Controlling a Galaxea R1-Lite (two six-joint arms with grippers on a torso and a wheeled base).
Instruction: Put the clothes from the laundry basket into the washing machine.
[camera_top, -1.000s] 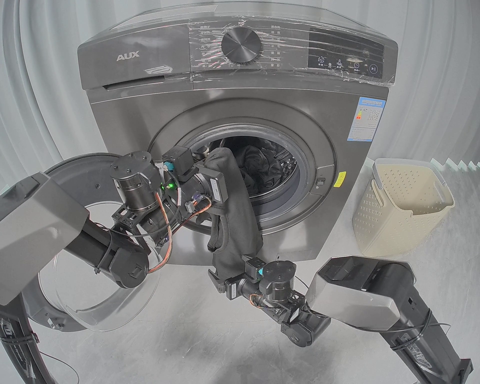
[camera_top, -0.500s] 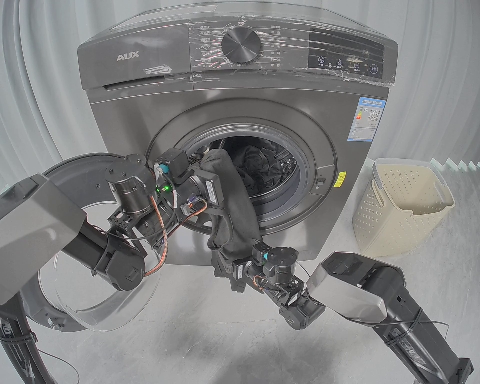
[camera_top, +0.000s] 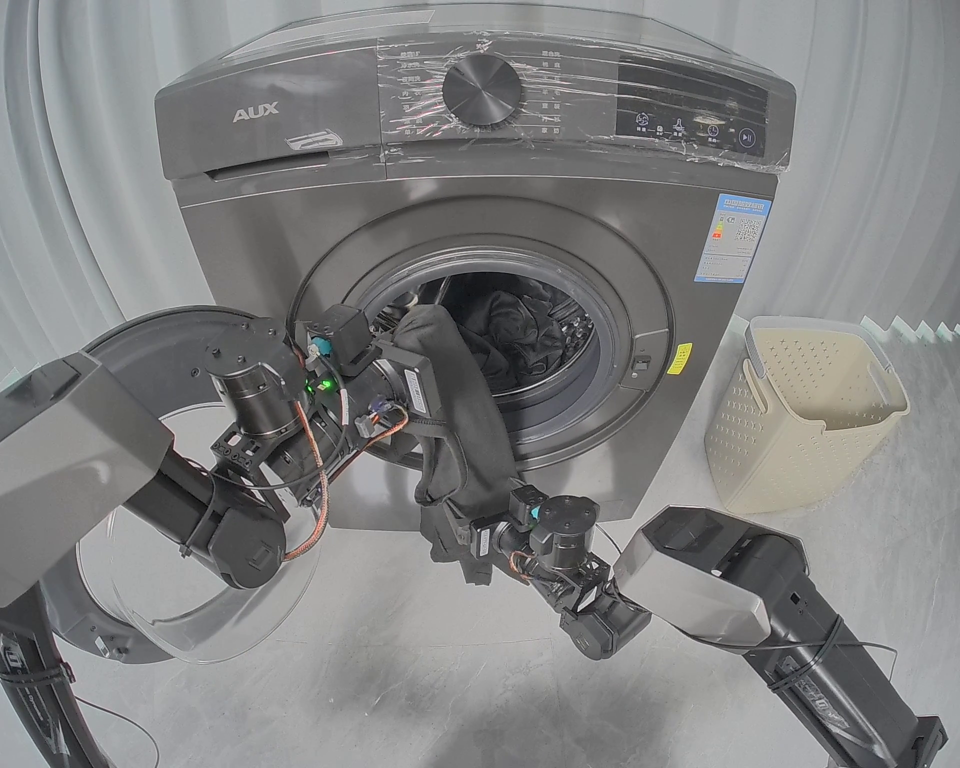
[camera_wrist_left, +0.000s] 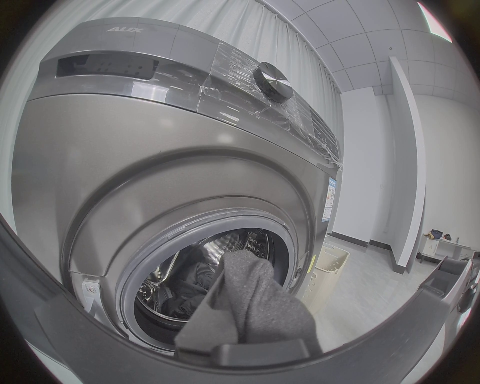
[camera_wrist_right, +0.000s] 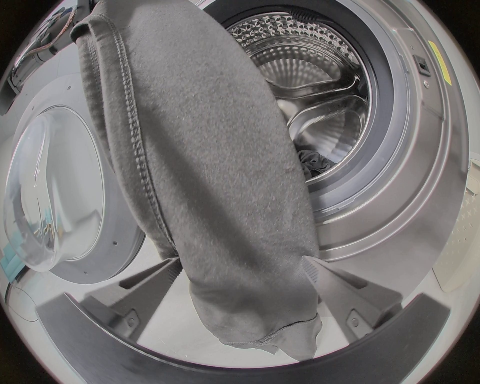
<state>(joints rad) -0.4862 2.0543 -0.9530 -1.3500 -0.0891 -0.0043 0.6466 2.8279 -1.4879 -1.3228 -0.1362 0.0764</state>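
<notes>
Grey garment hung lengthwise, near vertical, over the washing-machine drum rim. Left gripper, nearer the opening, was clenched on its top. Right gripper was spread, straddling the hem below.

drum clothes: partly behind grey garment | laundry basket bottom: hidden by wall

Head cam: high, looks forward and down at washing machine front, mid-range; open door at 8 o'clock, laundry basket at 3 o'clock. Left wrist cam: low, close, angled up at drum opening from the door side. Right wrist cam: even lower, very close, faces drum past grey garment. All three share the drum opening.
</notes>
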